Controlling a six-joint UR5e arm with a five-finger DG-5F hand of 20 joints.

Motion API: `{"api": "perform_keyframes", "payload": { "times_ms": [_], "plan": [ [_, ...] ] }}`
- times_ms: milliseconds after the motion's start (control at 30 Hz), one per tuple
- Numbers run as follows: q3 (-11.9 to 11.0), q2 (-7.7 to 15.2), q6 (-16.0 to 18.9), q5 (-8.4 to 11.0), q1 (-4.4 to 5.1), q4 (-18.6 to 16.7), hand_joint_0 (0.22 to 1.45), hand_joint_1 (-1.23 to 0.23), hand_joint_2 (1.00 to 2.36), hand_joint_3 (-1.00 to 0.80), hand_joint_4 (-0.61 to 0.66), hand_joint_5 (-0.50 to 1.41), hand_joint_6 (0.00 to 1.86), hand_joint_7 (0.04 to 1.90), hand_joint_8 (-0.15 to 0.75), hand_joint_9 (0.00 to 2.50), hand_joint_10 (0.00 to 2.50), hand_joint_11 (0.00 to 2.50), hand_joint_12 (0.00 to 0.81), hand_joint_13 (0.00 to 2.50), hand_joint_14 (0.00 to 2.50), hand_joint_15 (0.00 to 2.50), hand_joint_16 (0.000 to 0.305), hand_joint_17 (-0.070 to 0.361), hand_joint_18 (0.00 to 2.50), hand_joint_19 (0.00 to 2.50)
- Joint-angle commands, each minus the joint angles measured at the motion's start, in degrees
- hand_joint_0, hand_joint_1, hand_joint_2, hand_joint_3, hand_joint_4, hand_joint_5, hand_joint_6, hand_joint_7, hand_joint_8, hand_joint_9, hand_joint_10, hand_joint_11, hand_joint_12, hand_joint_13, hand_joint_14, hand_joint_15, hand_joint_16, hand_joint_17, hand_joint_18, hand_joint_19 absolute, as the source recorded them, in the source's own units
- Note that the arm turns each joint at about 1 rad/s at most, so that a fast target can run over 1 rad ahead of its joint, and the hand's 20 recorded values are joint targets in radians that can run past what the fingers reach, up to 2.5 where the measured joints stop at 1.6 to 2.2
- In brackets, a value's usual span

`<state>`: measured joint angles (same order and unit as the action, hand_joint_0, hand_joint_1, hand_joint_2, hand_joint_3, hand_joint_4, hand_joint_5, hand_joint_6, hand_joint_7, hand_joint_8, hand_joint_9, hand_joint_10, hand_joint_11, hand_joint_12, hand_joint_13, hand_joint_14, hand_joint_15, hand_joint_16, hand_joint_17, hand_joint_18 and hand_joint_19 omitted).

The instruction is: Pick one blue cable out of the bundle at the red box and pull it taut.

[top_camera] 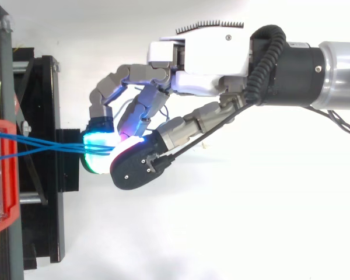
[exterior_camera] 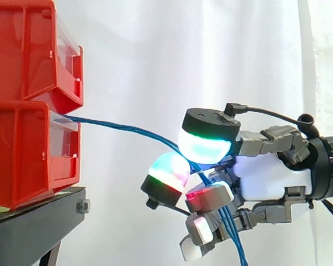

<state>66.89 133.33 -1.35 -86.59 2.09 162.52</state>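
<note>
Several thin blue cables (exterior_camera: 127, 129) leave the front of the lower red box (exterior_camera: 22, 155) and run right and slightly down in a gentle arc to my hand (exterior_camera: 272, 177). The hand comes in from the right, and its fingers and thumb are curled around the strands, with glowing cyan, magenta and red fingertips (exterior_camera: 205, 145) closed over them. Loose cable ends hang down below the palm. In the top view the blue cables (top_camera: 41, 147) fan out of the red box (top_camera: 0, 175) and converge between the pads of the hand (top_camera: 204, 58). I cannot tell how many strands are pinched.
A second red bin (exterior_camera: 28, 50) sits on top of the lower one, and both rest on a black stand (exterior_camera: 33, 213) at the left. A white curtain hangs behind. There is open space between the stand and the hand.
</note>
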Motion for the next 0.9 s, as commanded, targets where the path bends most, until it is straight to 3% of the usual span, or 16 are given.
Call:
{"api": "perform_keyframes", "payload": {
  "times_ms": [0,200,400,867],
  "plan": [
    [0.0,0.0,-0.1,0.01,0.02,0.0,0.63,-0.75,1.02,-0.24,0.14,-0.19,0.84,0.93,0.332,1.03,0.00,1.45,0.390,0.73,0.02,0.64,0.053,0.119,0.56,0.51],
    [0.0,0.0,-0.1,0.01,-0.06,0.0,0.63,-0.76,1.02,-0.17,0.15,-0.19,0.87,0.93,0.340,1.02,0.00,1.47,0.394,0.70,0.02,0.62,0.054,0.122,0.54,0.49],
    [0.0,0.0,-0.3,-0.07,-0.24,0.0,0.54,-0.73,1.00,-0.50,0.18,-0.19,0.86,0.86,0.346,1.02,0.00,1.45,0.402,0.70,0.02,0.62,0.056,0.126,0.52,0.50],
    [0.0,0.0,-1.6,0.19,-0.77,0.0,0.58,-0.67,1.01,-0.37,0.16,-0.18,0.83,0.93,0.333,1.03,0.01,1.45,0.394,0.68,0.02,0.62,0.054,0.122,0.51,0.52]
  ]
}}
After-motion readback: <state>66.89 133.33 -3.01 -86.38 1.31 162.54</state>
